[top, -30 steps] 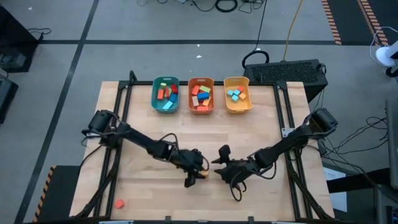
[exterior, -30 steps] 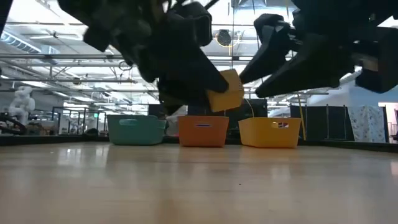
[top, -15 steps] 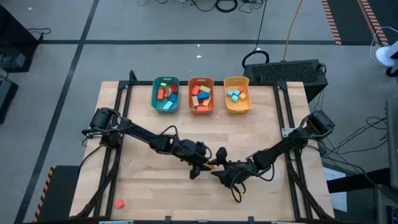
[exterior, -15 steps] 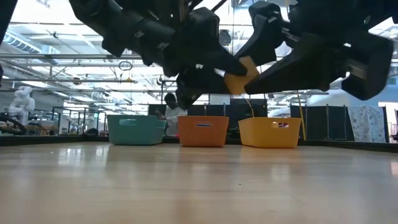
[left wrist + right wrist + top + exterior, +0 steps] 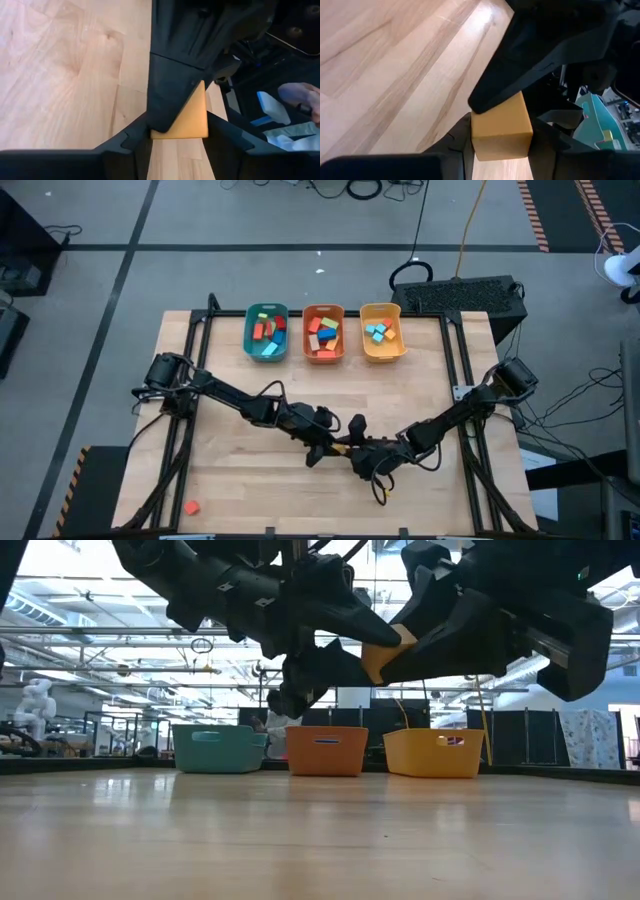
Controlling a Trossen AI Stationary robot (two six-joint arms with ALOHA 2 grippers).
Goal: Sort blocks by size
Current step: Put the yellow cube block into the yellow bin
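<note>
Both arms met low in the centre of the frame: the left gripper [image 5: 325, 442] reached in from the left, the right gripper [image 5: 362, 455] from the right, their tips touching over the wooden table [image 5: 420, 395]. A sliver of orange-tan block [image 5: 341, 447] showed between them. Along the upper edge sat three bins side by side: the teal bin [image 5: 266, 332], the orange bin [image 5: 323, 332] and the yellow bin [image 5: 382, 331], each holding mixed coloured blocks. One lone red block [image 5: 191, 507] lay at the table's lower left corner, well apart from everything. A black box-like object rested beyond the upper right corner.
</note>
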